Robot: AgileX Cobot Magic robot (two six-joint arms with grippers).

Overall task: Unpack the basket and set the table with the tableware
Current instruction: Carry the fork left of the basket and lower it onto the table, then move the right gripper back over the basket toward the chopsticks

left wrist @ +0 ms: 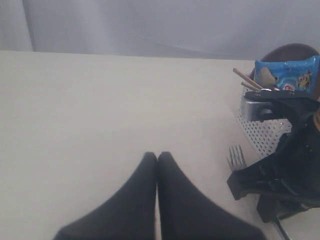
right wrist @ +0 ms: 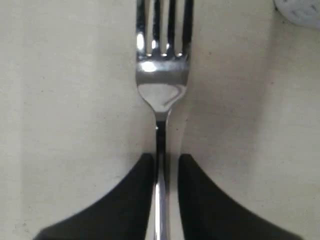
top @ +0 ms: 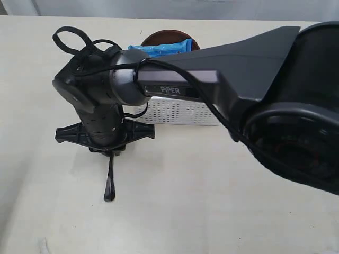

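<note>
A steel fork (right wrist: 162, 75) lies flat on the pale table (right wrist: 60, 100). My right gripper (right wrist: 164, 159) straddles its handle, open, with a narrow gap showing beside one finger. In the exterior view this gripper (top: 108, 151) points down at the table left of the white basket (top: 180, 111), and the fork's handle (top: 109, 185) sticks out below it. My left gripper (left wrist: 157, 156) is shut and empty above bare table. Its view shows the fork's tines (left wrist: 236, 156), the basket (left wrist: 262, 135), two chopsticks (left wrist: 245, 77) and a brown plate (left wrist: 295, 50).
A blue snack bag (top: 161, 48) leans on top of the basket in front of the brown plate (top: 159, 36). The right arm's dark body (top: 275, 84) crosses the exterior view from the right and hides most of the basket. A grey wall (left wrist: 150, 25) stands beyond the table's far edge.
</note>
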